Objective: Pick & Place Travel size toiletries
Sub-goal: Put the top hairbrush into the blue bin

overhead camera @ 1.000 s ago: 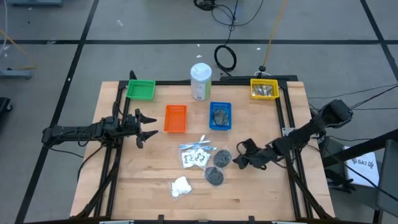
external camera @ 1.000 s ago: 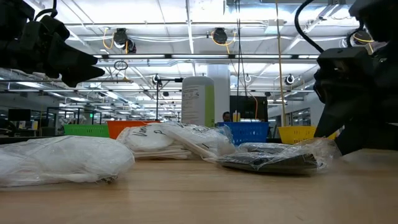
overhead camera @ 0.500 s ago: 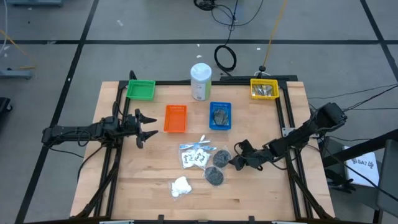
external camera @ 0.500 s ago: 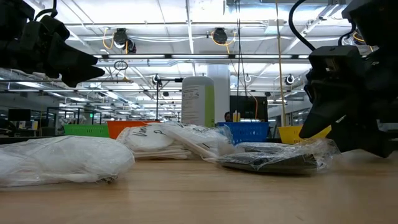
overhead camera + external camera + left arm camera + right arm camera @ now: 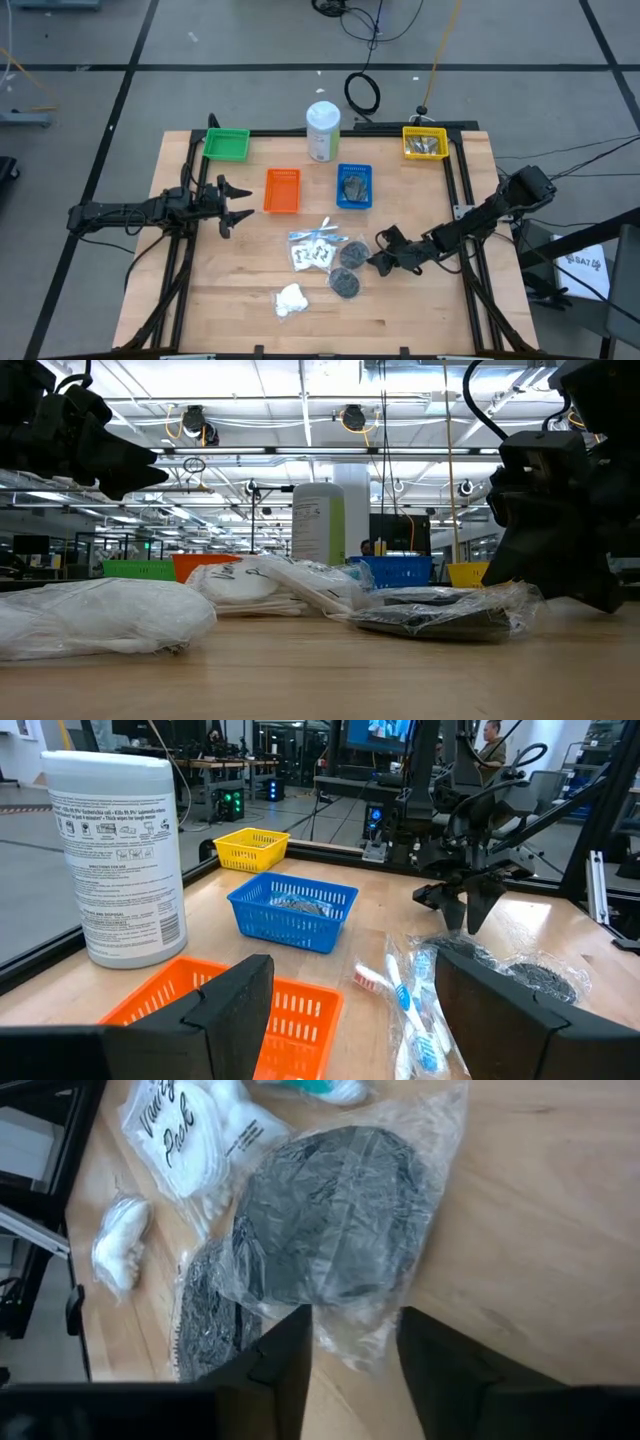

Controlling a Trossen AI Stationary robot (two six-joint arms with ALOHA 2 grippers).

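Presently the right gripper [image 5: 375, 262] hovers low over the table [image 5: 420, 310], its fingers parted narrowly and empty, the tips just beside the bagged dark grey puff [image 5: 330, 1215] nearest it. A 2nd dark grey puff [image 5: 345, 283] lies touching the 1st on its near side, the clear sachets [image 5: 315, 248] sit just beyond, and the white fluffy wad [image 5: 291, 299] rests apart toward the table's front.

Risk, as a judgement: the fingers straddle only the loose edge of the puff's wrapper, so closing there may pinch film alone and let the puff slip or swing on lifting. Because the 2 puffs overlap, a grasp could also drag the 2nd puff along, or nudge the sachets.

Pose: the right arm [image 5: 480, 218] reaches in from the table's right edge, stretched low and nearly level, its wrist angled down toward the puff. The left gripper [image 5: 238, 203] waits, fingers spread wide and empty, beside the orange tray [image 5: 282, 190]; the blue tray [image 5: 354, 186] already holds 1 dark item.
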